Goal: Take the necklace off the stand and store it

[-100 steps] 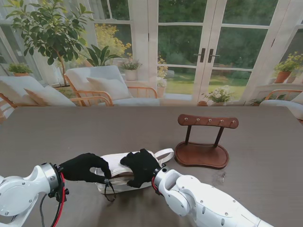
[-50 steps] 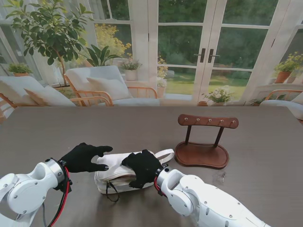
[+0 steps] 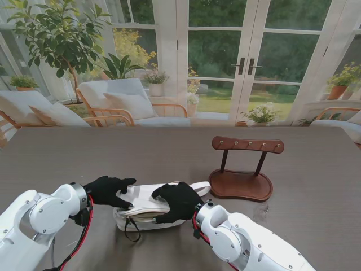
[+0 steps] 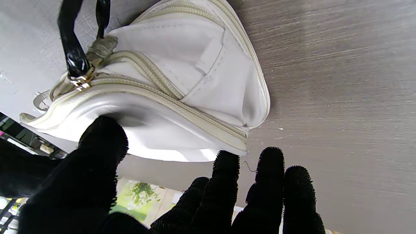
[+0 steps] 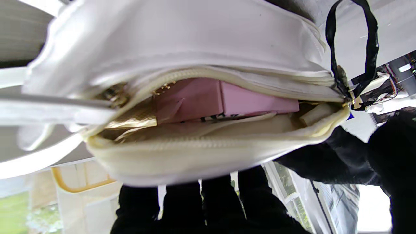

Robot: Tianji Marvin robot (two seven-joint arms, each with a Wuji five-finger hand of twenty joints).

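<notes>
First, left hand [image 3: 110,192]: we have the thumb pressed into the bag's [image 3: 144,196] left end and fingertips at its edge, a light pinch.
Right hand [image 3: 179,202]: spread over the bag's open lip, holding the mouth apart.
Bag: soft and white, and it sags under our thumb; zip [image 4: 162,84] undone, black strap [image 3: 131,228] trailing nearer to us.
Inside: a pink box [image 5: 227,100] fills much of the mouth and may crowd anything we tuck in.
Necklace: we cannot see it; a gold glint beside the box might be chain, too unclear to tell.
Handling: we judge it light, limp, slippery and prone to tangle; best pinched near the clasp.
Stand [image 3: 242,183]: just right of the bag, pegs bare.
Table [image 3: 316,164]: dark wood.
</notes>
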